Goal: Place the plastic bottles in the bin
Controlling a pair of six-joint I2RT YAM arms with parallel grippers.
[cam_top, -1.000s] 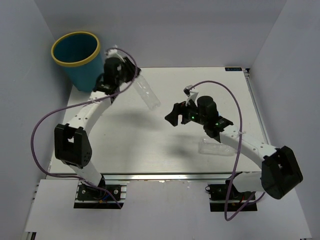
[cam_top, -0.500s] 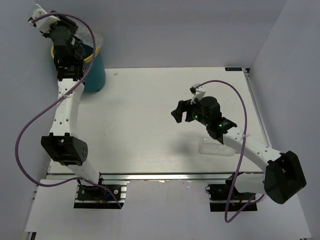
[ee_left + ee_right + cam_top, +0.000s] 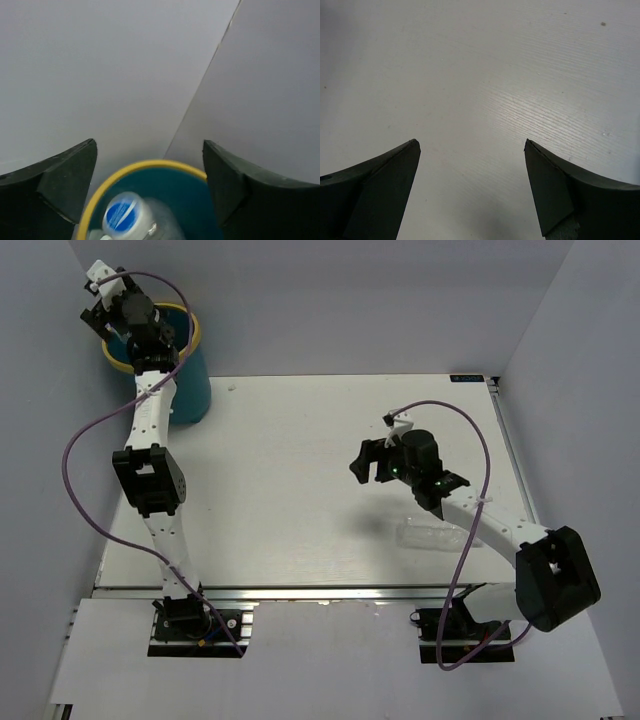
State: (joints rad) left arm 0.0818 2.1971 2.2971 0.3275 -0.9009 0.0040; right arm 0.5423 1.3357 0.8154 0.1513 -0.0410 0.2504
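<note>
Left arm reaches out to 11 o'clock of the flat white table top [image 3: 300, 430]. The left gripper [image 3: 149, 150] hangs above the round teal-blue plastic bin with a yellow rim [image 3: 193, 380]. Its fingers are spread wide, with nothing between them.

The bin stands just off the table's far-left corner, in the angle of the pale grey walls [image 3: 125, 65]. In the left wrist view, a clear plastic bottle with a blue-and-white cap [image 3: 122, 216] sits inside the bin, at about 10 o'clock of the rim, cap up toward the camera.

The right gripper [image 3: 362, 462] hangs over the table just to the 3 o'clock side of centre. Its fingers are also parted, and the right wrist view shows only bare table under them.

A second clear plastic bottle [image 3: 428, 536] lies on its side on the table at about 4 o'clock, partly under the right forearm and well apart from the bin.
</note>
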